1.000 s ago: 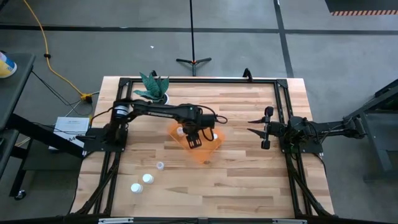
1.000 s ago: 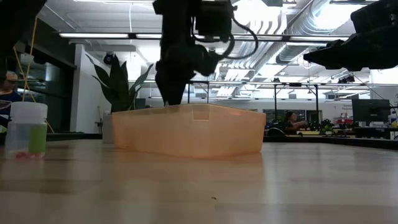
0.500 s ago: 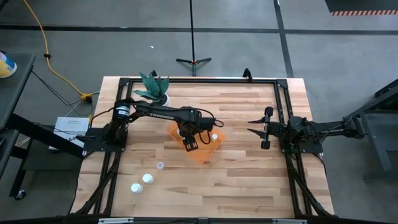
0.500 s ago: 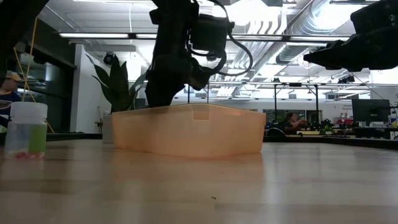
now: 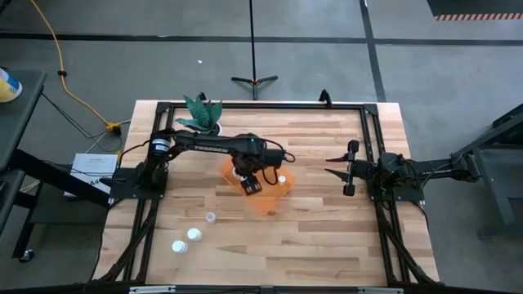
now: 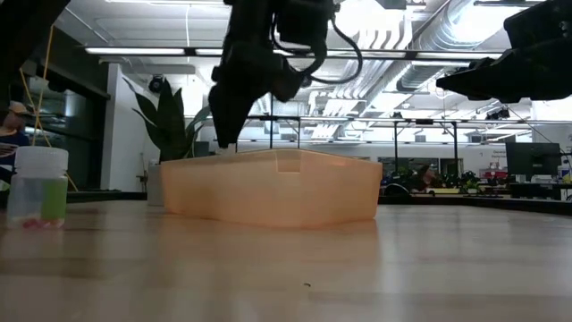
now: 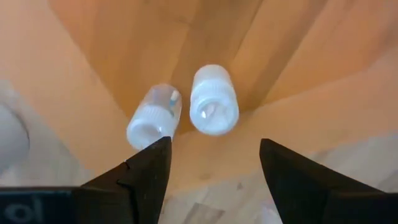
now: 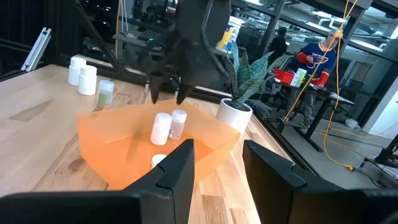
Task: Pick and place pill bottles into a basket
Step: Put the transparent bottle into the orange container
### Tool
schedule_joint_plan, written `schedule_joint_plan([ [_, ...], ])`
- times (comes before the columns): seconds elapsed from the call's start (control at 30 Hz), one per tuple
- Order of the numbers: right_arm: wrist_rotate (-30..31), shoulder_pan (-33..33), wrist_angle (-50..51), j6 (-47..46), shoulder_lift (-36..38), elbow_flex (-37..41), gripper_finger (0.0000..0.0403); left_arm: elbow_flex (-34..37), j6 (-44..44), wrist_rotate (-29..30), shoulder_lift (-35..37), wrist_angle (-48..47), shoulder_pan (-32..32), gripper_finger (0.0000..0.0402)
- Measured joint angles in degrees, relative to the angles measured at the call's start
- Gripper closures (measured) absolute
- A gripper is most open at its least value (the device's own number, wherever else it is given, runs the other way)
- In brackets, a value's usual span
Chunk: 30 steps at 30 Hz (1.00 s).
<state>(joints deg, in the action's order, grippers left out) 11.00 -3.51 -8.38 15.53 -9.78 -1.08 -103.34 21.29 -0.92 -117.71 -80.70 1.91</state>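
Bright overhead ceiling lights (image 6: 375,18), glare in low view; wrist close-up blurred.

Left hand (image 6: 225,134) above orange basket (image 6: 273,186)

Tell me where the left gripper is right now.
In the high view the left gripper hangs open over the orange basket at mid-table, just above two pill bottles inside.

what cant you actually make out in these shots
- Low view: the bottles inside the basket are hidden by its orange wall.
- High view: the left gripper covers part of the basket, so the count inside is unclear; the three pill bottles on the table are too small for detail.
- Left wrist view: a white shape at the frame edge is cut off.
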Motion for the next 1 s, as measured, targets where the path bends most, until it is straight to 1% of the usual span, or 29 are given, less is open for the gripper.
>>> schedule_joint_plan([
  [0.1,0.00,0.00,-0.02,0.00,0.00,0.00,0.0274,-1.32,4.94,-2.12,0.02,-2.75,-1.13,0.0122],
  [0.27,-0.02,-0.01,-0.02,0.00,0.00,0.00,0.0274,-0.62,12.80,-4.96,0.02,-9.15,-4.68,0.0122],
  [0.4,0.00,0.00,-0.02,0.00,0.00,0.00,0.0274,0.66,20.69,-7.68,0.00,-9.10,-8.23,0.0122],
  [0.63,0.00,0.00,-0.02,0.00,0.00,0.00,0.0274,0.66,28.58,-6.40,0.02,-9.37,-15.60,0.0121],
  [0.8,0.00,-0.01,-0.01,0.00,0.00,0.00,0.0274,0.67,31.96,-4.56,0.02,-9.34,-20.51,0.0121],
  [0.93,-0.01,-0.01,-0.02,0.00,0.00,0.00,0.0274,3.30,37.51,-4.95,0.02,-9.41,-22.95,0.0121],
  [1.0,-0.01,-0.01,-0.02,0.00,0.00,0.00,0.0274,5.23,38.63,-5.38,0.25,-9.33,-23.75,0.0121],
])
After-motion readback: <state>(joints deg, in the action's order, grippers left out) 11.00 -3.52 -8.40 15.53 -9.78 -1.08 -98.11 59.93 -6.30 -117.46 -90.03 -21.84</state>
